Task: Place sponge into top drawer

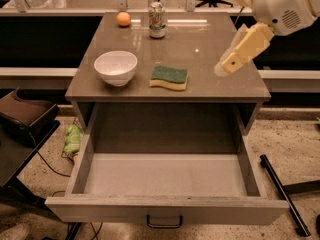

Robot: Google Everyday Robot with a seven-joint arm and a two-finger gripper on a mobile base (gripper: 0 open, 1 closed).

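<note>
The gripper is open. Hangs above the right side of the worktop (210,86), near the right edge, angled down and left from the white arm (280,6) at the far right corner. Well apart from the sponge (169,77), not touching it.

Sponge: flat on the worktop, green side up, near the front edge, about mid-width. Just right of the white bowl (115,67), not touching. Further back near the far edge: can (157,20) upright, orange ball (123,18) to its left.

Top drawer (165,211): pulled fully out below the front edge, pale inside showing, dark loop handle (164,222) centred on the front panel.
</note>
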